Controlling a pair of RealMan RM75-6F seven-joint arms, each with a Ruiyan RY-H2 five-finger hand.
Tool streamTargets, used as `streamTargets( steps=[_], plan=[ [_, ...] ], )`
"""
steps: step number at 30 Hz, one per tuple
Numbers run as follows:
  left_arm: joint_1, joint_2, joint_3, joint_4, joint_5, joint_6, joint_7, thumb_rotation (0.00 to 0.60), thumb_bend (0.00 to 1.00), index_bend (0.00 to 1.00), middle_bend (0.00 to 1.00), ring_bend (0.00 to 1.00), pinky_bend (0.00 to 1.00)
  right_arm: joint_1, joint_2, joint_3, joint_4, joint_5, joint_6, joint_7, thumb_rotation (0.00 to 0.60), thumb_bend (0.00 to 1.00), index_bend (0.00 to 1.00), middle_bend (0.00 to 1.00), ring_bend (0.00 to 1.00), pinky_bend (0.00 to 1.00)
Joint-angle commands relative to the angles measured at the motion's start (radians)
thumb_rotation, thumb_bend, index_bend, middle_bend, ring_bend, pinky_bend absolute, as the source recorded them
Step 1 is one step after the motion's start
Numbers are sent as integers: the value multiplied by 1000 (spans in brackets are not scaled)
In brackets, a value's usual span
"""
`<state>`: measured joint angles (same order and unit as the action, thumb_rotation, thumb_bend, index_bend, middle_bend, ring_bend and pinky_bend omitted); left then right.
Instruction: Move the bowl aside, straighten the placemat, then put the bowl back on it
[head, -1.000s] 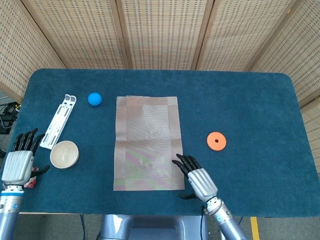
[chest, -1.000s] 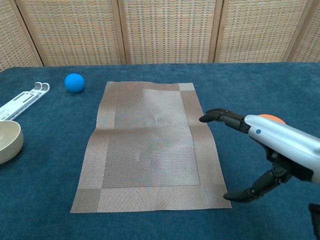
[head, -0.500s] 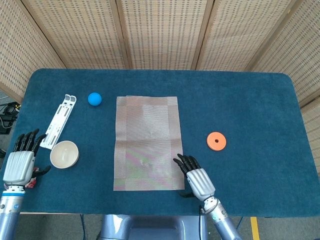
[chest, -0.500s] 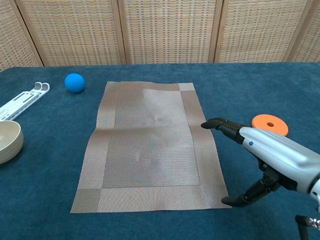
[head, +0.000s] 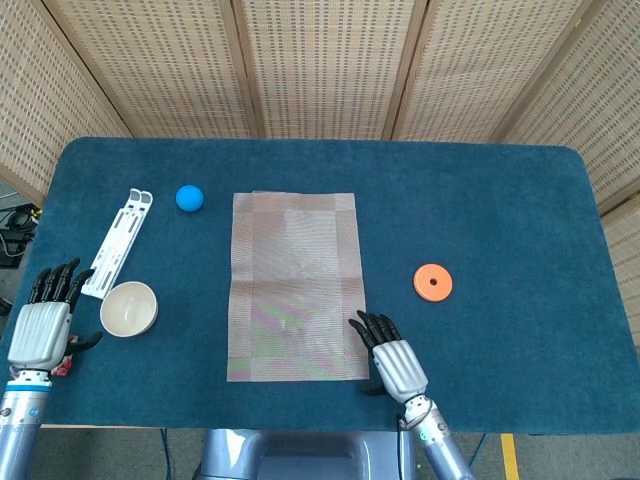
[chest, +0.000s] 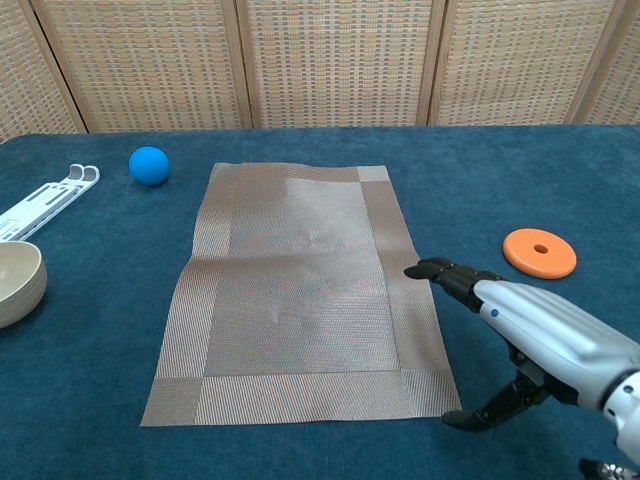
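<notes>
The woven placemat (head: 294, 285) (chest: 300, 290) lies flat in the middle of the blue table, its edges square to the table. The cream bowl (head: 128, 308) (chest: 17, 283) stands off the mat, on the cloth at the left. My left hand (head: 41, 327) hovers just left of the bowl with fingers spread, holding nothing; the chest view does not show it. My right hand (head: 391, 359) (chest: 530, 335) hangs at the mat's near right corner, fingers extended and thumb apart, holding nothing.
A blue ball (head: 189, 197) (chest: 149, 165) and a white plastic rack (head: 118, 241) (chest: 45, 204) lie at the back left. An orange disc (head: 432, 282) (chest: 540, 252) sits right of the mat. Wicker screens stand behind the table (head: 500, 200).
My right hand has sunk toward the table, still at the mat's right border, uncovering the orange disc in the chest view. My left hand barely moved. Mat and bowl stayed still.
</notes>
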<state>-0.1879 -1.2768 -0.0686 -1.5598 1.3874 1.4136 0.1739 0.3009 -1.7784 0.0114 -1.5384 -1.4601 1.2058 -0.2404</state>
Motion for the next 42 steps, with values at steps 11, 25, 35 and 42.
streamTargets(
  steps=[11,25,35,42],
  plan=[
    [0,-3,-2,4,2,-6,1,600,111,112,0,0,0,5,-31,5,45,39,-27,-11,600,85,0,0,0,0],
    [0,-4,-6,8,0,-12,-8,600,112,112,0,0,0,16,-73,30,92,77,-29,-71,600,86,0,0,0,0],
    [0,-8,-7,13,-4,-18,-9,600,111,104,0,0,0,23,-107,44,138,58,-6,-10,600,283,0,0,0,0],
    [-1,-9,-7,13,-1,-20,-12,600,111,104,0,0,0,13,-110,38,159,-13,53,169,600,482,0,0,0,0]
  ],
)
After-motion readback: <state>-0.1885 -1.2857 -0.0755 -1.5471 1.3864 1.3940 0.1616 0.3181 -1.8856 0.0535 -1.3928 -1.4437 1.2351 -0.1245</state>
